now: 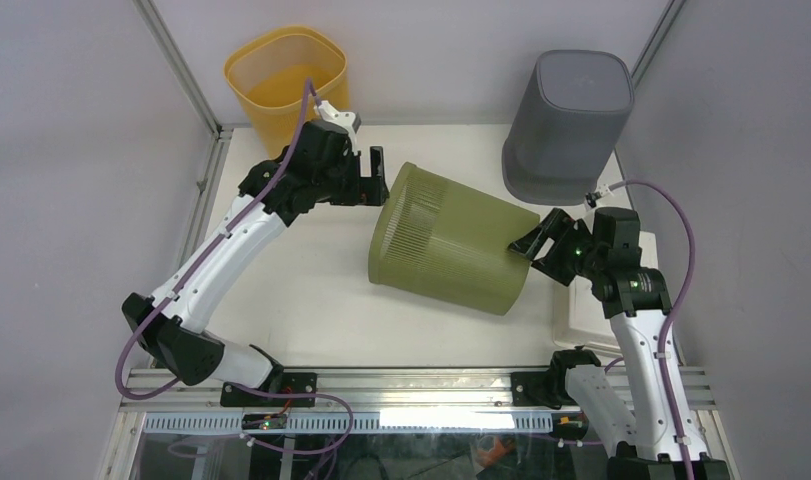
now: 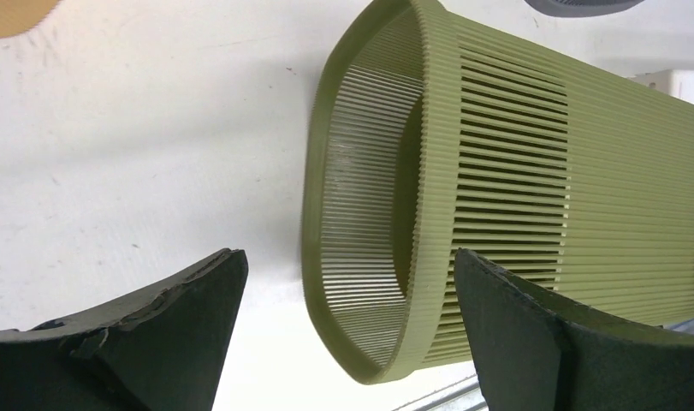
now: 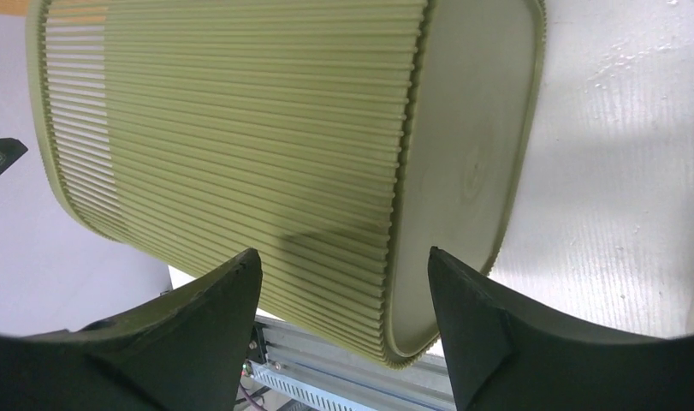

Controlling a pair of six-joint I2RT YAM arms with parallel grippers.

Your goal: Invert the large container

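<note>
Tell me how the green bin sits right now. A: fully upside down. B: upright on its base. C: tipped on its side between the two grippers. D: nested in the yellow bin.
C: the green bin is tipped on its side, open rim toward the left gripper, base toward the right gripper.

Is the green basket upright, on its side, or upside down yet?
On its side, not yet inverted: the basket has its open rim facing the left gripper and its closed base facing the right gripper.
</note>
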